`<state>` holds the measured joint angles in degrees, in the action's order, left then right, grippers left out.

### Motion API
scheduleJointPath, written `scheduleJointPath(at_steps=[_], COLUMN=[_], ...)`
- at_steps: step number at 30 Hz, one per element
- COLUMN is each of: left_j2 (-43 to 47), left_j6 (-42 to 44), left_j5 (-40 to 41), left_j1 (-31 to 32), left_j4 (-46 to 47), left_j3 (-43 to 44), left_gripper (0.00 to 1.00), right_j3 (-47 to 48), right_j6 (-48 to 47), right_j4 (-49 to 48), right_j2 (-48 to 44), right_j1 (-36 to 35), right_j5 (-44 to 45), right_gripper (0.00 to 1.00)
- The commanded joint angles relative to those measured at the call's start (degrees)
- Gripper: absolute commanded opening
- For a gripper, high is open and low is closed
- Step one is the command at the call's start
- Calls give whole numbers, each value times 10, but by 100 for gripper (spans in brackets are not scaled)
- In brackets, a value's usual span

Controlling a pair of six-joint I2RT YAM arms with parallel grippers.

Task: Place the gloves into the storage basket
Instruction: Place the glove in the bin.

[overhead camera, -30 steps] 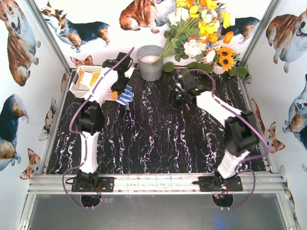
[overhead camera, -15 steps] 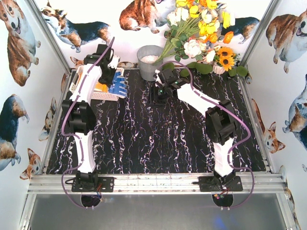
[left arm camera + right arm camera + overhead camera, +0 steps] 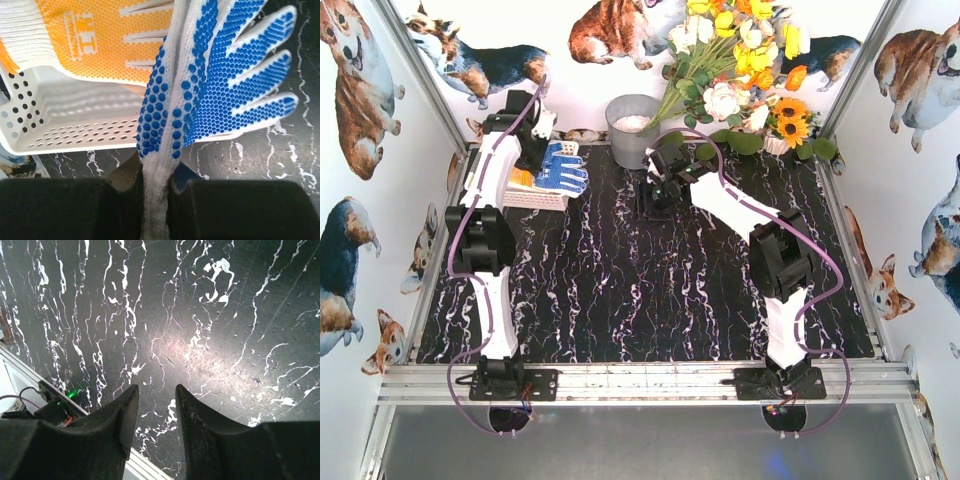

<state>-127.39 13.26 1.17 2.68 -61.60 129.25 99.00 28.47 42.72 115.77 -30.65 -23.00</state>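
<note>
My left gripper (image 3: 156, 185) is shut on the cuff end of a white glove with blue dots (image 3: 225, 85). This blue-dotted glove (image 3: 563, 167) hangs over the right end of the white storage basket (image 3: 538, 198). Through the left wrist view the basket's perforated wall (image 3: 60, 130) lies just below and left of the glove. A yellow-dotted glove (image 3: 100, 35) rests in the basket, its orange trim showing from above (image 3: 522, 179). My right gripper (image 3: 156, 390) is open over bare black marble with nothing between its fingers; from above the right gripper (image 3: 655, 195) sits near the bucket.
A grey metal bucket (image 3: 633, 130) stands at the back centre, right behind my right gripper. A bunch of artificial flowers (image 3: 740, 60) fills the back right corner. Walls with corgi prints close in the table on three sides.
My left arm has carried the blue-dotted glove a little left and back, and slightly up, over the basket's right end. My right arm has swung left and back toward the bucket, its jaws narrowing slightly.
</note>
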Motion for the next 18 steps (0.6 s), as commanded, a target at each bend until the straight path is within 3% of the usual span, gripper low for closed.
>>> scheduleJointPath(at_steps=[1,18], left_j2=[-19,-73], left_j6=[29,84], left_j5=[4,76], left_j1=[-11,-31], left_j4=[27,65], left_j3=[18,32], left_gripper=[0,0], right_j3=[24,11], right_j6=[-12,-1], right_j4=[11,58], right_j2=[3,-4], right_j1=[-1,-2], right_j5=[12,31], right_gripper=[37,35])
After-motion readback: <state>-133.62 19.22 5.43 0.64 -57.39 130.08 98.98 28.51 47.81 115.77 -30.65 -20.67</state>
